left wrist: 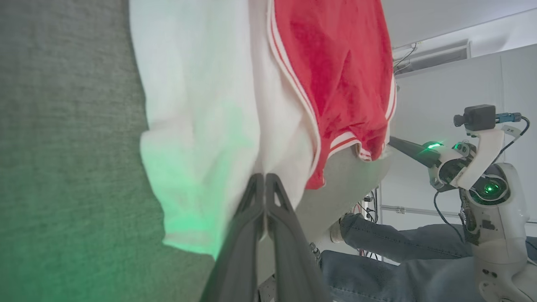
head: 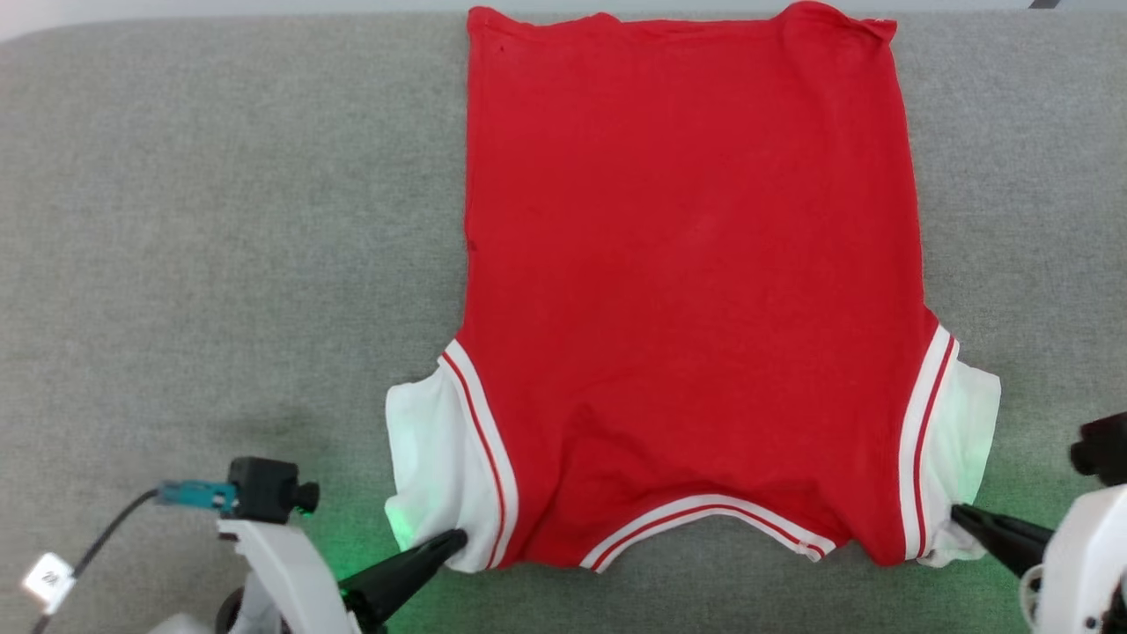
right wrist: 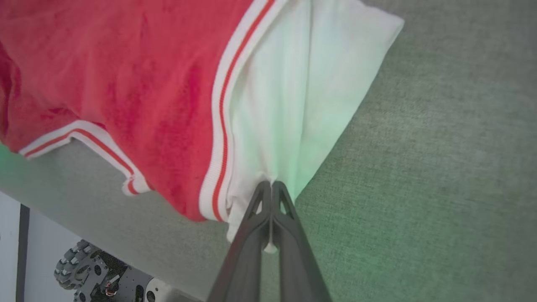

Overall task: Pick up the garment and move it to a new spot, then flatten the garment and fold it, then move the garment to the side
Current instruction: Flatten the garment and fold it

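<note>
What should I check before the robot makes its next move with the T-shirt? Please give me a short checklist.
1. Left fingers shut on the white left sleeve: ok.
2. Right fingers shut on the white right sleeve, cloth pinched between them: ok.
3. T-shirt lies flat on the grey table, without big wrinkles: not ok. The near end is still held up by the sleeves.
4. Far hem is fully on the table: cannot tell, as it reaches the top edge of the head view.
5. Nobody is close to the arms: not ok. A person's legs in jeans are beside the table.
</note>
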